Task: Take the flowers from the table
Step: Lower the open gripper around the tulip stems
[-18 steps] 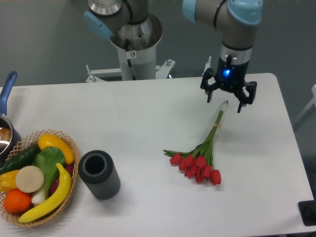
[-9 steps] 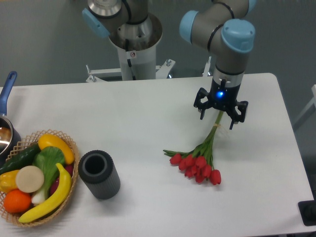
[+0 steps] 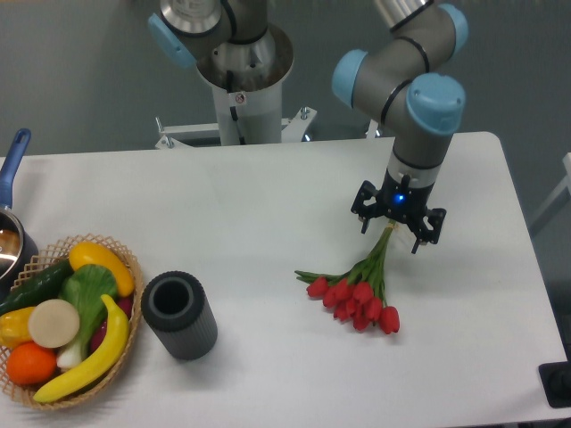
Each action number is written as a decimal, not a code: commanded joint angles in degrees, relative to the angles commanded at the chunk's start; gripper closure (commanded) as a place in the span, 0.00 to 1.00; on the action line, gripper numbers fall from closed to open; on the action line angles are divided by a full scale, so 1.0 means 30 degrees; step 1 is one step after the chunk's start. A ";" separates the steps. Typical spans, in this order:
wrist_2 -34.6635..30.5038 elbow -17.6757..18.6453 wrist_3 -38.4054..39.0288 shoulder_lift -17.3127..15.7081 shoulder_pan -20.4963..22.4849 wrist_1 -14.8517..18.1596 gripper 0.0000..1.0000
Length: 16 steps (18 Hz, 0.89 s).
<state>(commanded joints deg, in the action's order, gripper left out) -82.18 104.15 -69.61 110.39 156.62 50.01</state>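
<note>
The flowers (image 3: 358, 292) lie on the white table (image 3: 268, 205), right of centre: red tulip buds bunched at the near end, thin green stems running up and to the right. My gripper (image 3: 390, 234) points straight down over the upper part of the stems. Its dark fingers stand open, one on each side of the stems, and the stem tips are hidden beneath it. I cannot tell whether the fingertips touch the table.
A dark grey cylinder (image 3: 179, 315) stands left of the flowers. A wicker basket (image 3: 62, 319) of fruit and vegetables sits at the near left corner. A pot with a blue handle (image 3: 11, 207) is at the left edge. The robot base (image 3: 243, 78) rises behind the table.
The gripper has moved forward and down along the stems, from above their far tips to above them nearer the buds. The flowers have not moved.
</note>
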 joint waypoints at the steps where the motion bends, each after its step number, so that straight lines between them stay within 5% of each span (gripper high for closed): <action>1: 0.0000 0.0000 0.0000 0.0059 -0.0029 0.0000 0.00; 16: 0.0029 0.0293 0.0381 0.1114 -0.0088 0.0117 0.00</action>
<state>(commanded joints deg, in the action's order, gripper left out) -82.09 105.03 -68.47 113.73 156.36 50.36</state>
